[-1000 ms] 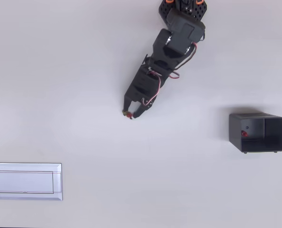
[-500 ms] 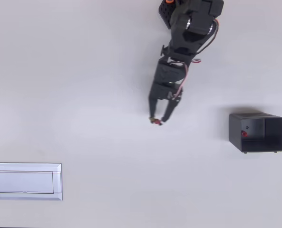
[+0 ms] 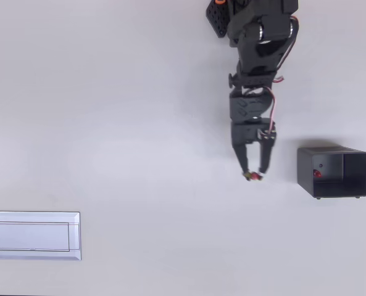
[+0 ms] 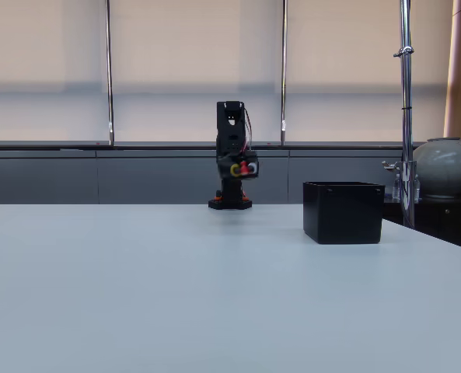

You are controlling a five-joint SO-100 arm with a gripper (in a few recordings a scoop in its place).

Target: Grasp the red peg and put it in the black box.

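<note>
1. One second has swung the gripper [image 3: 253, 175] from table centre toward three o'clock in the overhead view, pinching the red peg [image 3: 252, 176], now just beside the black box [image 3: 332, 172].
2. Transport looks nearly done; release over the opening remains.
3. Another red dot [image 3: 317, 174] sits inside the box.
4. White panel [image 3: 33, 235] at eight o'clock, well apart; nothing blocks the way.

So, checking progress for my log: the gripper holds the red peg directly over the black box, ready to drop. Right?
Not quite. In the overhead view the gripper holds the red peg beside the black box, left of it, not over it.
</note>
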